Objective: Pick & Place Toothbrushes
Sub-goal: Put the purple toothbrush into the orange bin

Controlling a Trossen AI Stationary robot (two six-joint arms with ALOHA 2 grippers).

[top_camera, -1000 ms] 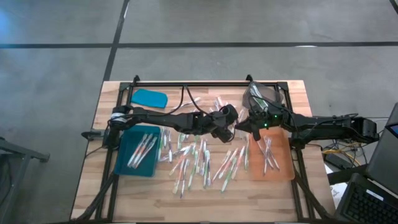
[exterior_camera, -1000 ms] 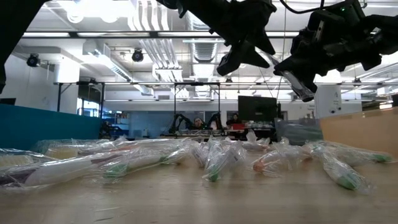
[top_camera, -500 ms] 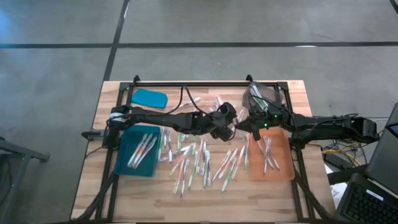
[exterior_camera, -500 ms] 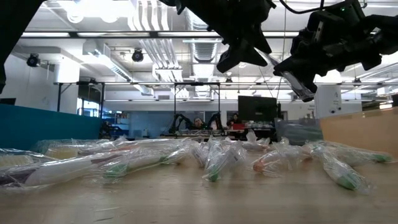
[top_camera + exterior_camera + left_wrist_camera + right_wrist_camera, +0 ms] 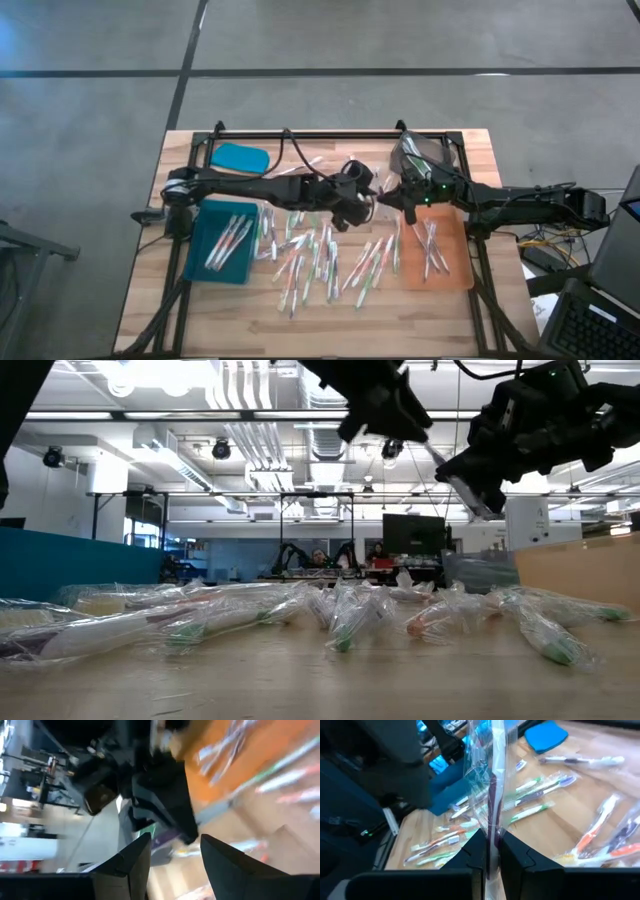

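A thin plastic-wrapped toothbrush (image 5: 492, 795) is pinched by the closed right gripper (image 5: 392, 200) above the table's middle, its long axis running straight out from the fingers toward the left gripper (image 5: 358, 197) (which hangs open just beside it, holding nothing). The flat orange tray (image 5: 455, 275) lies nearer the right arm, the teal tray (image 5: 205, 262) nearer the left. Other wrapped toothbrushes (image 5: 310, 255) are scattered on the wooden table (image 5: 330, 325) between the trays.

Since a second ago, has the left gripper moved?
Yes. In the high view the left gripper has barely shifted; in the low view it has risen, away from the right gripper.
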